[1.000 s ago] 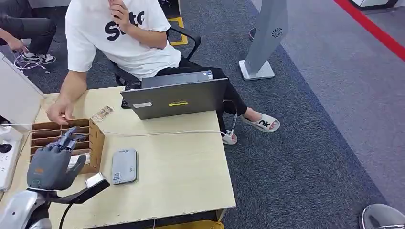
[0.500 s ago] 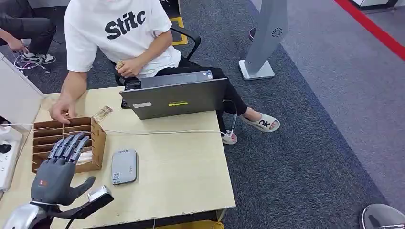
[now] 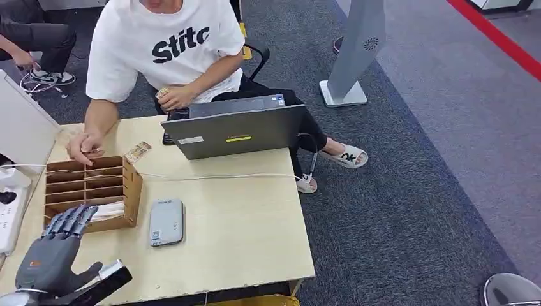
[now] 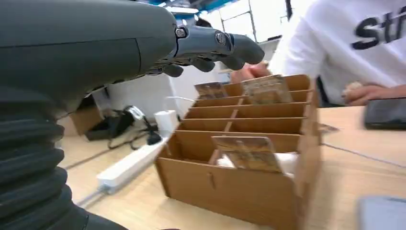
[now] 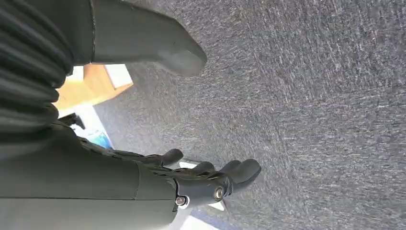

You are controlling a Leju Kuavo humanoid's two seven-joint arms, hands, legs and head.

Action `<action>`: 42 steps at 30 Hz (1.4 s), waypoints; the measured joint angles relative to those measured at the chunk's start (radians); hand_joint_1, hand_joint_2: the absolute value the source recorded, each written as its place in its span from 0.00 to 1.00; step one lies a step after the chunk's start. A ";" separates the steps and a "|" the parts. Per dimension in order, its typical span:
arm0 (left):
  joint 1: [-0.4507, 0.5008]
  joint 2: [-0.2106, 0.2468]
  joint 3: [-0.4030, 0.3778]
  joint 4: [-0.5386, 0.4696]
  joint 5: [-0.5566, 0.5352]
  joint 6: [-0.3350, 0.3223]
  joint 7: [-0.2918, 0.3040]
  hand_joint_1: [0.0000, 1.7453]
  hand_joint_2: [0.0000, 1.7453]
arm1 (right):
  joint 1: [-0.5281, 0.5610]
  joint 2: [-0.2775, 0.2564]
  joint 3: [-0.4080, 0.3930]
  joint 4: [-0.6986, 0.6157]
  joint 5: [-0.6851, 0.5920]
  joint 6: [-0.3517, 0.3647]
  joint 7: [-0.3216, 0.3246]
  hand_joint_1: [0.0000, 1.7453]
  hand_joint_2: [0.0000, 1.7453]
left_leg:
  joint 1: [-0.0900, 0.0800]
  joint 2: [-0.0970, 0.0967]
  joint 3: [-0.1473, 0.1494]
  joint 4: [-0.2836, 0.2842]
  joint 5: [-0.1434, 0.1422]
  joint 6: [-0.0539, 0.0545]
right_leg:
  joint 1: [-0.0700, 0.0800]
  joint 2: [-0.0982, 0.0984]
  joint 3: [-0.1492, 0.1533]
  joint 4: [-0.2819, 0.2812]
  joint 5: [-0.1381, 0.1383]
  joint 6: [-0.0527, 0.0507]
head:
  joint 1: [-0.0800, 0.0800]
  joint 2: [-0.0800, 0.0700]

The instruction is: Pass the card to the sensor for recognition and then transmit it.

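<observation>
A brown wooden card box point(image 3: 131, 191) stands at the table's left, with crumpled white material lying in its nearest slot. In the left wrist view several cards stand up in the box point(image 4: 230, 191); the closest card point(image 4: 249, 153) leans in the front slot. A flat grey sensor point(image 3: 166, 221) lies just right of the box. My left hand point(image 3: 54, 255) hovers in front of the box near the table's front edge, fingers spread and holding nothing; the same left hand point(image 4: 119, 43) is above and short of the box. My right hand point(image 5: 143, 177) hangs over the carpet, fingers apart and empty.
A seated person rests a hand point(image 3: 86, 145) at the box's far edge; their other hand point(image 3: 172, 97) is behind an open grey laptop point(image 3: 236, 131). A loose card point(image 3: 137, 152) and a white cable point(image 3: 217, 177) lie on the table. A power strip point(image 3: 9, 210) sits far left.
My left hand has drawn back from above the box toward the table's front edge, still empty. The person has lowered one hand from their face to behind the laptop.
</observation>
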 joint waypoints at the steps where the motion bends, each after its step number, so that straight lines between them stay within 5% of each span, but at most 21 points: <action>1: 0.000 0.001 0.002 0.004 -0.004 0.001 0.006 0.00 1.00 | 0.000 0.000 0.000 0.000 0.001 0.000 0.000 0.00 1.00 | 0.000 0.000 0.000 0.000 0.000 0.000 | 0.000 0.000 0.000 0.000 0.000 0.000 | 0.000 0.000; 20: -0.026 -0.013 0.073 0.095 -0.056 0.037 0.038 0.00 1.00 | 0.000 0.000 0.000 0.000 0.010 -0.001 0.003 0.00 1.00 | 0.000 0.000 0.000 0.000 0.000 0.000 | 0.000 0.000 0.000 0.000 0.000 0.000 | 0.000 0.000; 26: -0.082 -0.048 0.113 0.160 -0.145 0.110 0.006 0.00 1.00 | 0.000 0.000 0.003 0.000 0.029 -0.001 0.001 0.00 1.00 | 0.000 0.000 0.000 0.000 0.000 0.000 | 0.000 0.000 0.000 0.000 0.000 0.000 | 0.000 0.000; 42: -0.209 -0.106 0.127 0.278 -0.162 0.124 -0.039 0.00 1.00 | -0.001 0.000 0.024 0.000 0.040 0.000 -0.012 0.00 1.00 | 0.000 0.000 0.001 0.000 0.000 0.000 | 0.000 -0.001 0.000 0.000 0.000 0.000 | 0.000 0.000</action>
